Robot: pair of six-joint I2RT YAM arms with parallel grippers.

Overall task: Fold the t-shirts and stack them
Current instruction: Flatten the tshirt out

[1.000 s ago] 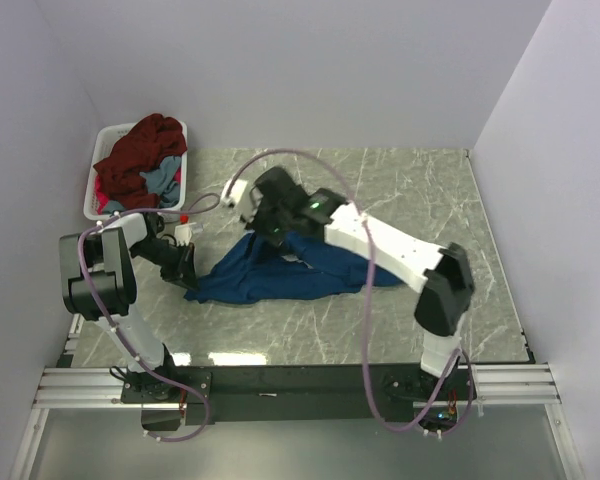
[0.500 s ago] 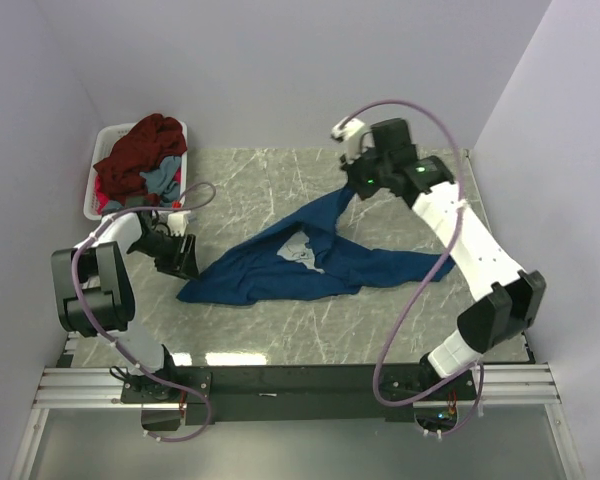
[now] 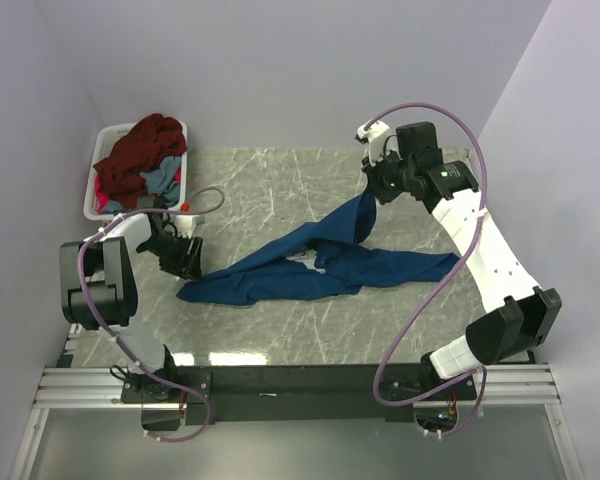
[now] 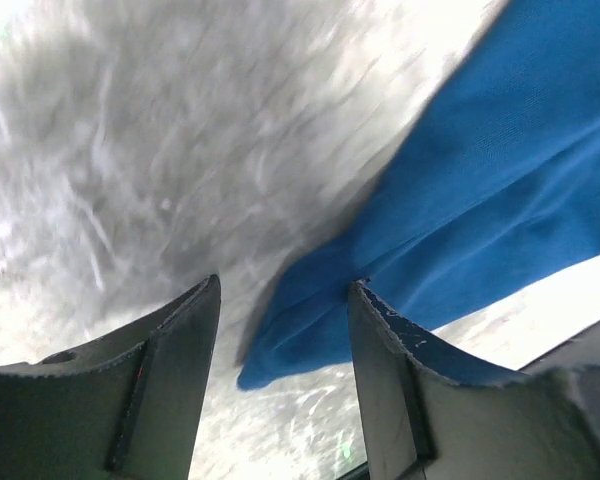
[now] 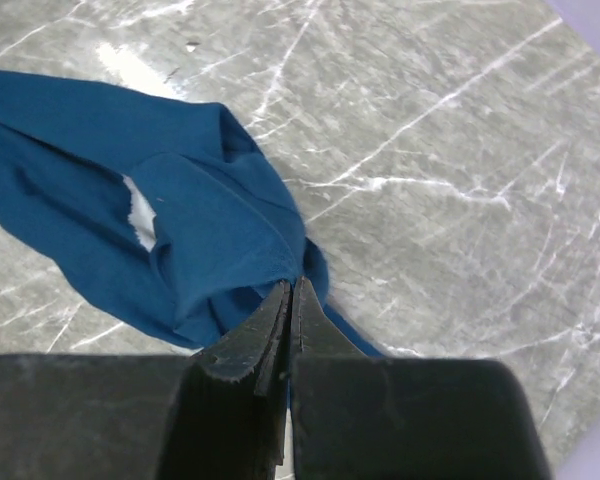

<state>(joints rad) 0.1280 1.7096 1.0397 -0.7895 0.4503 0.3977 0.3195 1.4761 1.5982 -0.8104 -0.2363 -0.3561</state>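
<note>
Top external view is showing the white basket (image 3: 93, 196) at far left, holding a maroon t-shirt (image 3: 140, 150) and others awaiting folding. The left gripper (image 3: 185, 257) is standing with jaws apart, gripping nothing, beside the deep blue t-shirt (image 3: 310, 268). That shirt is lying stretched across the marble table (image 3: 280, 180), one end rising into the right gripper (image 3: 372, 186), which is pinching it shut, apparently to spread it flat.

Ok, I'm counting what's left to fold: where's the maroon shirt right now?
In the top view, the maroon shirt lies heaped in the white basket at the far-left corner of the table, beyond the left gripper.
</note>
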